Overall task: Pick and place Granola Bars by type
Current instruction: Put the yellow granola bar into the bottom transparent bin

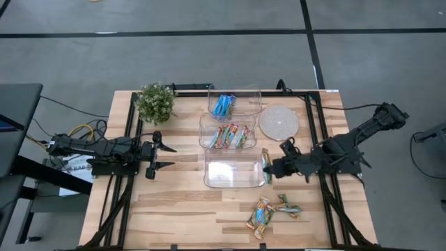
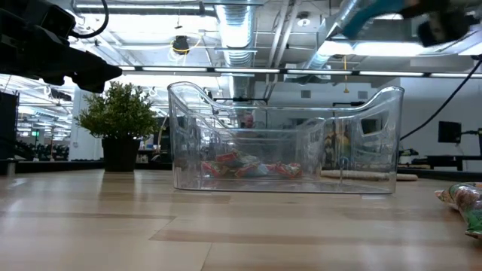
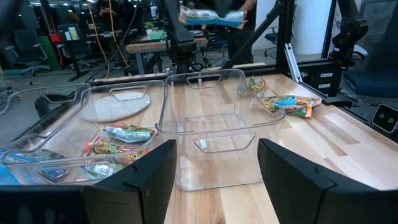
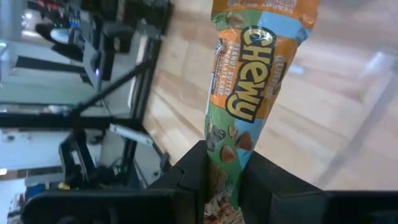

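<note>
My right gripper point(image 1: 270, 167) is shut on a tan-orange and light blue granola bar point(image 4: 249, 93) at the right end of the empty near tub point(image 1: 233, 167). In the left wrist view the bar point(image 3: 211, 15) shows above that tub point(image 3: 217, 134). The far tub holds blue bars point(image 1: 224, 105). The middle tub holds red-green-orange bars point(image 1: 230, 136). More bars point(image 1: 261, 213) lie flat on the table near its near edge. My left gripper point(image 1: 164, 156) waits open at the table's left, pointing at the tubs. My right gripper pinches the granola bar near its middle between its two fingers point(image 4: 189, 177). The bar sticks out on both sides of the fingers. It comes from the table's right. The bar is lifted clear of the table, by the near tub's right end.
A potted plant point(image 1: 155, 102) stands at the far left. A round woven mat point(image 1: 280, 123) lies right of the tubs. Black frame rails point(image 1: 322, 139) run along both sides of the table. Bare wood lies near the front edge, left of the loose bars.
</note>
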`<move>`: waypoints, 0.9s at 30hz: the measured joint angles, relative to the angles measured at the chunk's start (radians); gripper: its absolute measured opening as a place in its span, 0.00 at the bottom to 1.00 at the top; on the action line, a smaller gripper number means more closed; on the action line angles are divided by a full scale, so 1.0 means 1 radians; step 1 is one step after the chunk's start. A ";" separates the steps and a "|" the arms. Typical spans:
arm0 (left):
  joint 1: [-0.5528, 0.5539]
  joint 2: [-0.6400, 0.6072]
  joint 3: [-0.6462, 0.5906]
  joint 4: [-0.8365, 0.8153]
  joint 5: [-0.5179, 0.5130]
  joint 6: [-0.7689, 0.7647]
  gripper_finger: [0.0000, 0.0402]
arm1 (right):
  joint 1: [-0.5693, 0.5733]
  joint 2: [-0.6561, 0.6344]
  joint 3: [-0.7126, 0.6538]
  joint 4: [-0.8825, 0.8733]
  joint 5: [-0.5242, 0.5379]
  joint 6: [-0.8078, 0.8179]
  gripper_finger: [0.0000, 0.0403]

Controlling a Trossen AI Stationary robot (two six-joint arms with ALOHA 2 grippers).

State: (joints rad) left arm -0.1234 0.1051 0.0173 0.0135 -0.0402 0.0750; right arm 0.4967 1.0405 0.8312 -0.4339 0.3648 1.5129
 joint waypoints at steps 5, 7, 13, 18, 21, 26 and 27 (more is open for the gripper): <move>0.000 0.000 0.000 0.000 0.000 0.000 0.55 | -0.095 0.130 0.110 0.009 -0.027 -0.069 0.16; 0.000 0.000 0.000 0.000 0.000 0.000 0.55 | -0.131 0.190 0.167 0.017 -0.031 -0.100 0.16; 0.000 0.000 0.000 0.000 0.000 0.000 0.55 | -0.218 0.388 0.362 0.019 -0.081 -0.190 0.16; 0.000 0.000 0.000 0.000 0.000 0.000 0.55 | -0.261 0.540 0.519 0.018 -0.129 -0.232 0.16; 0.000 0.000 0.000 0.000 0.000 0.000 0.55 | -0.277 0.620 0.606 0.017 -0.152 -0.240 0.16; 0.000 0.000 0.000 0.000 0.000 0.000 0.55 | -0.302 0.699 0.677 0.012 -0.160 -0.239 0.16; 0.000 0.000 0.000 0.000 0.000 0.000 0.55 | -0.306 0.712 0.685 0.014 -0.162 -0.231 0.16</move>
State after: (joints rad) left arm -0.1232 0.1047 0.0170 0.0133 -0.0402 0.0750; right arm 0.1910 1.7526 1.5161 -0.4196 0.2032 1.2817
